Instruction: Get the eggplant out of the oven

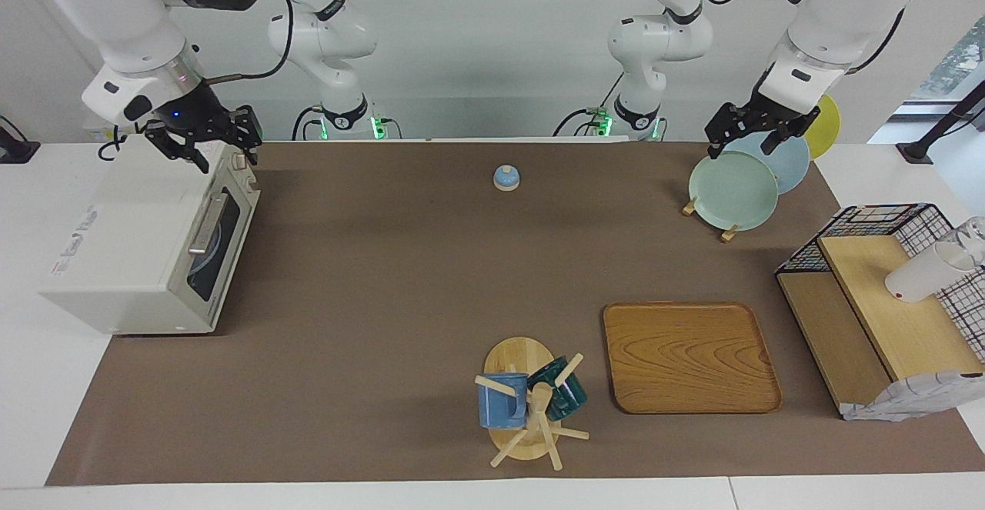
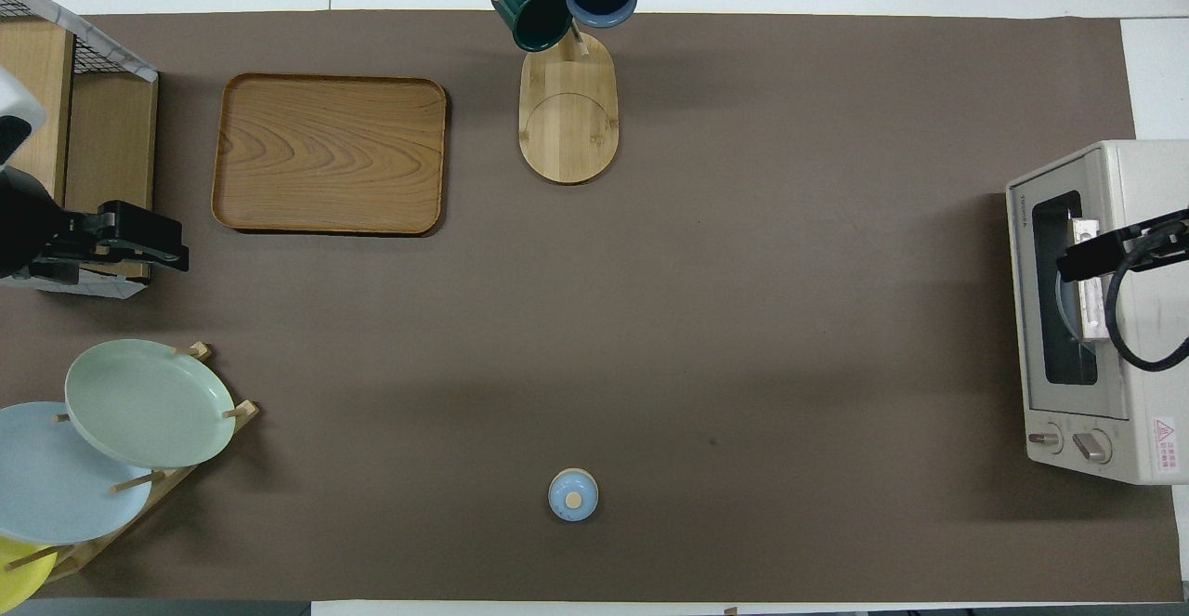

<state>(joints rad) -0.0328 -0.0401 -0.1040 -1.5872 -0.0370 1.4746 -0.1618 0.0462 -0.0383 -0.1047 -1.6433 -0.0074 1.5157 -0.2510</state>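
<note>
The right gripper [image 1: 206, 143] hangs over the top of the toaster oven [image 1: 115, 233], up near the door edge, with its fingers spread fairly wide and nothing held between them. The left gripper [image 1: 752, 131] waits near the plate rack [image 1: 708, 216] at the left arm's end of the bench, fingers apart and empty too.

The oven sits at the right arm's end of the bench with its glass door [image 1: 219, 245] closed and the bar handle [image 1: 206, 224] untouched. No eggplant anywhere that I can see. There's something pale and roundish behind the glass, maybe a plate, but I honestly can't make out anything dark on it, so my guess is the eggplant's inside and hidden.

So nothing's really started: the door has to come down first.

What could go wrong: the gripper is over the oven's top, not in front of the handle, so dropping straight down would hit the casing. The oven looks light and just sits on the mat, so a sideways tug on the handle could drag the whole box. And the door swings down toward the bench middle, so the arm needs to clear that arc.
</note>
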